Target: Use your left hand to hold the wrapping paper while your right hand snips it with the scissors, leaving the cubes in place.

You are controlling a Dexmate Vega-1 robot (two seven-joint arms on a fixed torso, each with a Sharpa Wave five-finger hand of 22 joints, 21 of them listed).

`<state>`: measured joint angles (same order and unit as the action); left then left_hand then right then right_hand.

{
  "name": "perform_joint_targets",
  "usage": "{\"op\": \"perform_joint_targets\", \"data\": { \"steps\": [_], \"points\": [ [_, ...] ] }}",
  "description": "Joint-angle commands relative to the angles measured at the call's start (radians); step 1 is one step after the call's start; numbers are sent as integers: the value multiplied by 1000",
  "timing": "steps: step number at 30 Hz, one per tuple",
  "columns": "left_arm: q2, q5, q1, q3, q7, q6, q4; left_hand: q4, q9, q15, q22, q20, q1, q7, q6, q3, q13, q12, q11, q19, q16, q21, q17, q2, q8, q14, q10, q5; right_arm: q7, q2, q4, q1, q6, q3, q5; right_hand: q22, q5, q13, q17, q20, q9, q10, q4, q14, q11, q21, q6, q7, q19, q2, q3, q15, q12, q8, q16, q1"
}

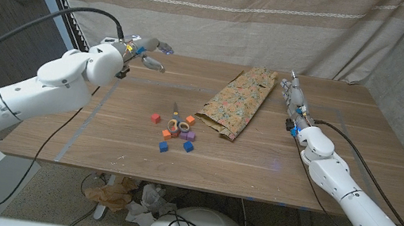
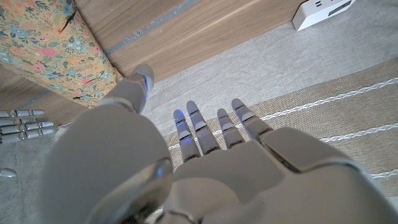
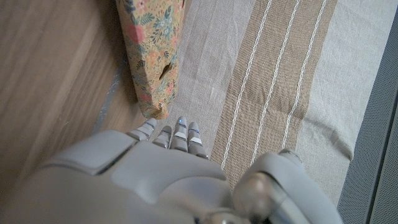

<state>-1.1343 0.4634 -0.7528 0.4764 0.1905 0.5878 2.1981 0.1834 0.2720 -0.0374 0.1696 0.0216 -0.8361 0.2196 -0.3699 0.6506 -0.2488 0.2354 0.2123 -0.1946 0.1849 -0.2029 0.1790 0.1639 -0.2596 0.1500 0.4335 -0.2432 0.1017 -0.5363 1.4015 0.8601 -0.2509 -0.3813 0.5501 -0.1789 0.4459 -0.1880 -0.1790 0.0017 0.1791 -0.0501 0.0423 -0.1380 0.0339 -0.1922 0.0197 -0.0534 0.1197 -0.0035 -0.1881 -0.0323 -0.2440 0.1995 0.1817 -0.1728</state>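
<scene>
The floral wrapping paper (image 1: pixel 237 101) lies folded at the table's far middle, also seen as the wrapping paper (image 2: pixel 50 43) and the wrapping paper (image 3: pixel 152 43) in the wrist views. Several small coloured cubes (image 1: pixel 175 133) sit in front of it, with what looks like the scissors (image 1: pixel 178 122) lying among them. My left hand (image 1: pixel 147 47) hangs above the far left of the table with its fingers (image 2: pixel 205 127) spread and nothing in it. Just right of the paper, my right hand (image 1: pixel 294 95) stands with straight fingers (image 3: pixel 177 134), holding nothing.
A striped cloth curtain (image 1: pixel 225 12) hangs behind the wooden table (image 1: pixel 123 157). Grey tape lines (image 1: pixel 90 112) mark the table's left part. Crumpled paper (image 1: pixel 122 193) lies on the floor under the front edge. A white box (image 2: pixel 323 9) sits on the floor.
</scene>
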Motion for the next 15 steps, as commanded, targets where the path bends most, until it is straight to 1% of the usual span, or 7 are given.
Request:
{"op": "perform_joint_targets", "data": {
  "steps": [1,3,4,6,7,12,15],
  "points": [
    [25,116,47,69,81,25,22,-4,6,-144,4,9,-16,1,-12,5,-5,7,2,-3,4,5,3,4,-8,-3,14,2,-1,1,-2,-6,3,1,1,-6,10,-3,-3,-1,4,1,-6,-3,-4,0,-1,2,8,10,-2,0,2,-2,-1,-3],
    [29,118,45,66,83,14,18,-4,7,-144,4,9,-17,1,-15,5,-5,8,3,-3,4,6,3,5,-10,-2,17,2,-1,0,-2,-7,5,1,2,-6,10,-3,-3,-1,4,1,-6,-3,-4,-1,0,2,8,11,-2,-1,2,-2,-1,-4],
    [31,123,36,62,62,2,15,-5,7,-145,4,10,-18,1,-16,4,-5,8,3,-3,4,6,3,6,-10,-3,17,3,0,0,-2,-8,5,2,2,-6,10,-3,-3,-1,4,1,-6,-3,-5,-1,-1,2,9,11,-2,0,2,-2,-1,-4],
    [34,130,28,58,53,-8,14,-7,17,-148,5,13,-34,0,-78,2,-8,12,3,-3,4,7,4,6,-39,-7,27,6,2,1,-1,-8,8,3,4,-6,11,-3,-3,-1,4,1,-7,-3,-4,-1,-1,3,9,12,-2,0,2,-2,-1,-4],
    [37,142,33,63,66,-2,14,-7,19,-155,5,16,-39,1,-85,2,-10,14,3,-2,5,8,4,6,-43,-6,34,7,2,1,-2,-8,6,3,3,-6,11,-3,-3,-1,4,1,-7,-3,-3,-1,0,2,9,12,-2,0,2,-2,0,-4],
    [48,171,28,65,78,3,13,-7,21,-159,5,18,-45,1,-91,2,-11,18,3,-3,5,8,5,6,-46,-8,43,8,3,3,-6,-8,7,2,4,-6,11,-3,-3,1,5,1,-7,-3,-3,-2,0,2,9,13,-3,0,2,-2,0,-5],
    [58,152,16,51,59,-25,0,-7,22,-160,5,21,-47,2,-92,1,-12,19,3,-4,5,8,5,6,-47,-9,47,9,8,6,-6,-6,9,3,7,-6,12,-3,-2,1,5,1,-7,-3,-3,-2,0,3,9,14,-3,1,2,-2,0,-6]
  ]
}}
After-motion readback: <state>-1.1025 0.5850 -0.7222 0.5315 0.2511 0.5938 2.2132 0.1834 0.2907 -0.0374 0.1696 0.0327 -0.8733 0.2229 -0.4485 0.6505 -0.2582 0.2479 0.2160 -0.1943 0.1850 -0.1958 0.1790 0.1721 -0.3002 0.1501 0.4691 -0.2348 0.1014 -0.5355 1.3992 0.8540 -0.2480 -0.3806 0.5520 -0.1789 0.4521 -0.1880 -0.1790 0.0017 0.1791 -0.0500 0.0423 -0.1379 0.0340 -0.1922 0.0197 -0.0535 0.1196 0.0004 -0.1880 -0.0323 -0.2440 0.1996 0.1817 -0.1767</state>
